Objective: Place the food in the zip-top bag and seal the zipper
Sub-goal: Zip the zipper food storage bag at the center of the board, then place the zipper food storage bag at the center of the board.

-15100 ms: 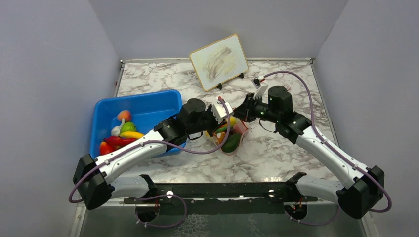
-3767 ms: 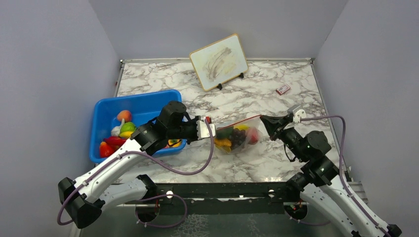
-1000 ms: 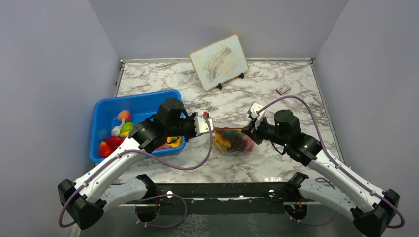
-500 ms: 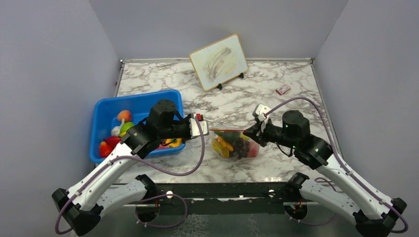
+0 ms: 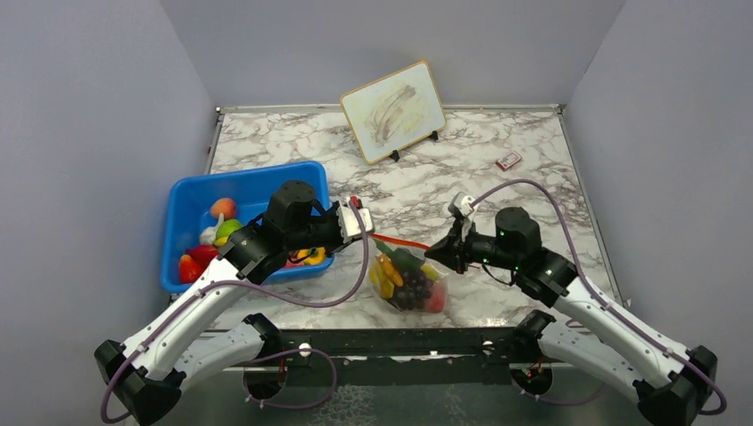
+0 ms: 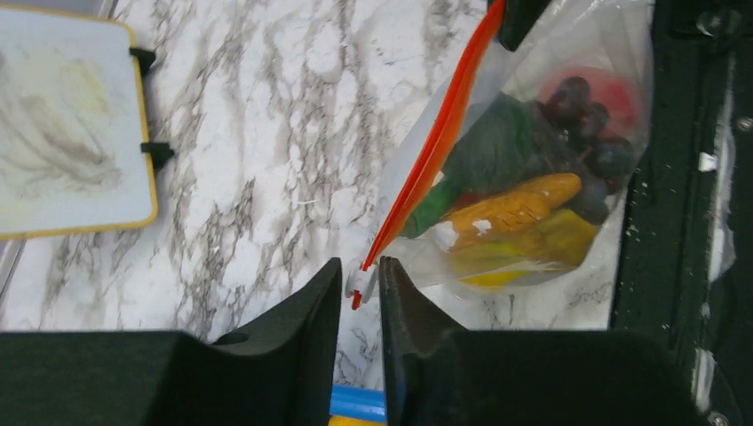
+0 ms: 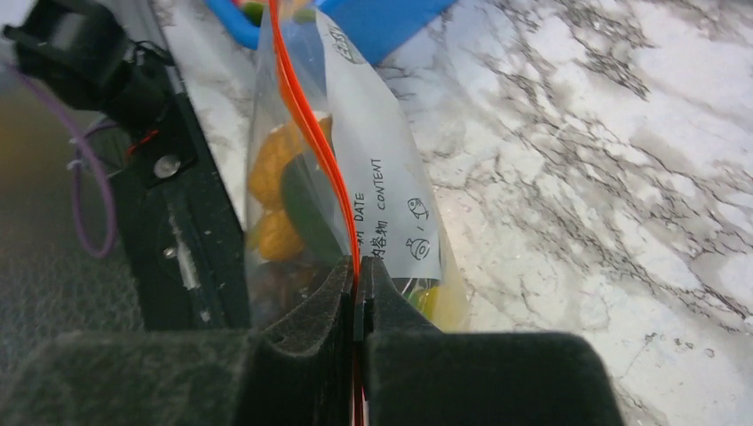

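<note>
Two grippers share one bag.

Top view: the clear, floppy zip-top bag [image 5: 410, 286] sags near-centre over the table [image 5: 515, 204]. The table is white marble with grey veins, with plain grey walls [image 5: 89, 133] around it. The thin orange-red zipper [image 5: 401, 240] is stretched between the left gripper [image 5: 364, 224] and the right gripper [image 5: 441, 251]. Glossy plastic food [image 5: 404, 277] is bunched in the bag's belly. More pieces sit in the rigid blue bin [image 5: 253, 171] at left. A framed board [image 5: 393, 111] is propped at the far edge.

Left wrist view: the left gripper [image 6: 360, 275] is nearly closed, pinching the bag corner at the zipper [image 6: 439, 146] end. An orange carrot [image 6: 506, 209] and purple grapes [image 6: 586, 133] show inside.

Right wrist view: the right gripper [image 7: 357, 277] is clenched tight on the zipper [image 7: 306, 124]. The bag's white label panel [image 7: 382, 204] is just beside it.
</note>
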{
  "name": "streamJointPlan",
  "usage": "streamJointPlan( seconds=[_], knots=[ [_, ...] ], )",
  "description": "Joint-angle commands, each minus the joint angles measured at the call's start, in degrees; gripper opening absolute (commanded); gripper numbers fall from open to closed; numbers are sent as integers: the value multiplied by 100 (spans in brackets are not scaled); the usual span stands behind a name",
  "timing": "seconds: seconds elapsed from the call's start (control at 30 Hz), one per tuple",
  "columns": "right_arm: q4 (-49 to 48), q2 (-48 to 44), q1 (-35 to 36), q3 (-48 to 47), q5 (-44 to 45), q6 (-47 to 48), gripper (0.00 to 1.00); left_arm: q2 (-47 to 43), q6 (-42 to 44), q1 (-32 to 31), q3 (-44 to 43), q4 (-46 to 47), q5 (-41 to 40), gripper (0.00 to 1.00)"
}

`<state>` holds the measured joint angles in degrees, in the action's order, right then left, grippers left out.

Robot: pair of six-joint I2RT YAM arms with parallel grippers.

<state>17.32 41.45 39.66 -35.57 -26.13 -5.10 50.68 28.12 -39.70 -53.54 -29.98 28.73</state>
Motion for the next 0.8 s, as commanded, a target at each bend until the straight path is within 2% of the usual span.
streamJointPlan(
  seconds=[0.0,0.13,0.23,0.4,0.43,0.53,0.6,0.67,0.7,0.77],
  knots=[
    [-969,570,-44,140,1110,-406,1,220,-564,59,-68,857,-1287,31],
    [-1708,961,-58,262,1934,-475,1,310,-781,59,-242,1117,-1863,45],
    [-1927,1405,-121,156,2690,-475,1,291,-979,59,-307,1261,-2029,49],
    [-2193,1897,-349,-123,3215,-70,1,262,-1279,58,-325,1309,-2099,51],
    [-2236,2011,-462,-170,3289,-68,4,271,-1369,59,-315,1324,-2191,52],
    [-2163,2372,-807,-417,3268,-67,28,316,-1588,59,-277,1332,-2367,57],
    [-2024,2463,-845,-598,3253,-8,48,344,-1717,59,-255,1330,-2420,62],
    [-1902,2412,-854,-712,3170,-2,63,364,-1844,59,-234,1336,-2453,66],
    [-1825,2348,-856,-761,3135,-19,68,372,-1910,59,-235,1336,-2475,69],
    [-1660,2186,-851,-853,3092,-34,71,399,-2010,59,-220,1336,-2561,73]
  ],
)
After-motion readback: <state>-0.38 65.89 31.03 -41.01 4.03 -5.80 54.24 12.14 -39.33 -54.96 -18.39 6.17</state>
